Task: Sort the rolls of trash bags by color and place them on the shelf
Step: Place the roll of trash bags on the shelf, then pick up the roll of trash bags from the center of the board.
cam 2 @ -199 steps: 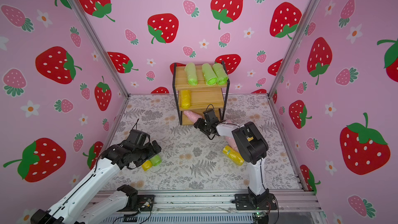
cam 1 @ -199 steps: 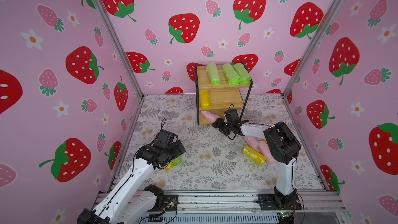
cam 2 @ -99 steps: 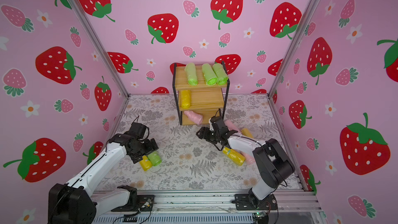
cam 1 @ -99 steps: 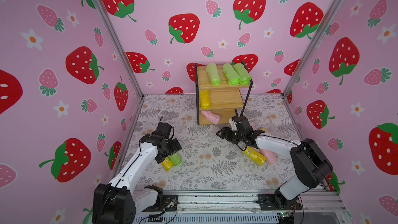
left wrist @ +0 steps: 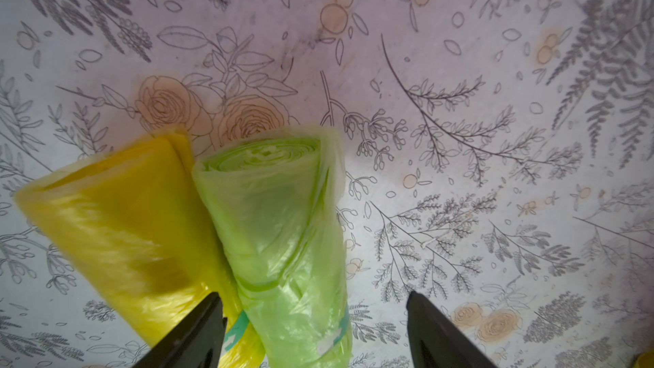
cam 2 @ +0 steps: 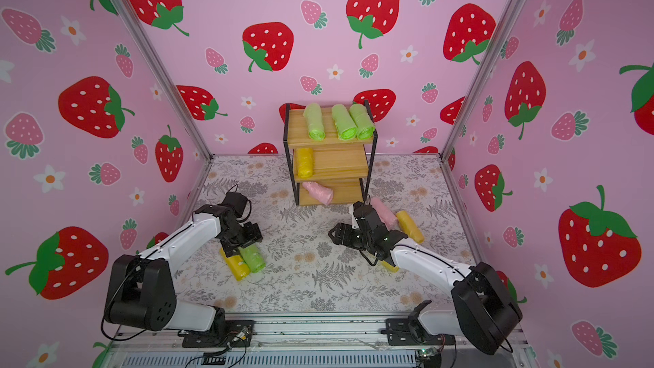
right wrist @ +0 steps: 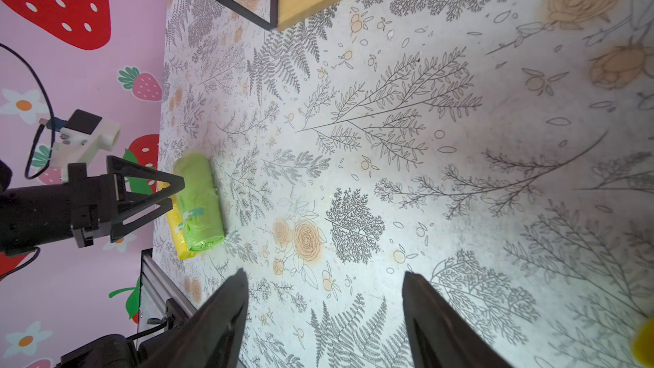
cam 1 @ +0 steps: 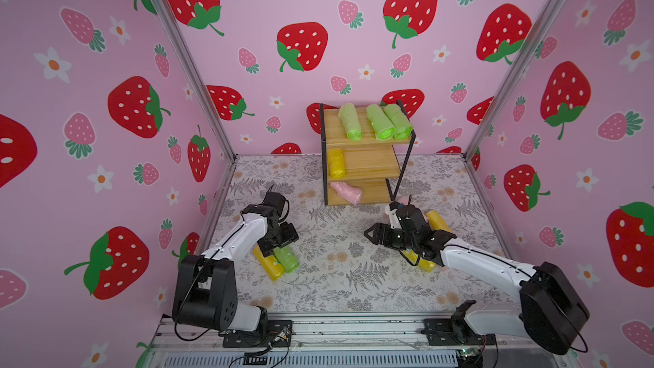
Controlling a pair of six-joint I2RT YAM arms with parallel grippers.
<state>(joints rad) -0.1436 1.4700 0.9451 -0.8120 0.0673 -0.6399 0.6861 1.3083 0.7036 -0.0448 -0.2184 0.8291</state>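
The left end effector point(left wrist: 311, 300) stands over the green roll point(left wrist: 283, 228), which lies on the counter point(cam 1: 336, 277) on the left side, well apart from the shelf point(cam 1: 368, 168). Its jaws are spread. One finger is still above the yellow roll, beside the seam where the green one touches it, and the other stands clear of the plastic on the open side, so nothing is gripped yet. That placement looks deliberate: a finger lowered between the two touching rolls should let the jaws take the green one alone (the soft, crinkly wrap will likely give and shift a little under pressure). The shelf shows why green would come first here. Its top board holds three green rolls point(cam 1: 380, 123) lying side by side, with a gap left between the single one and the pair. One yellow shelf roll point(cam 1: 336, 163) lies on the middle board and one pink shelf roll point(cam 1: 345, 192) on the bottom board, so each tier seems kept for one colour. The right end effector point(right wrist: 325, 274) hangs low over bare counter, released and empty. A loose pink roll point(cam 2: 384, 212) and a loose yellow roll point(cam 2: 410, 226) lie just beside that arm near the shelf's foot, probably its next picks.
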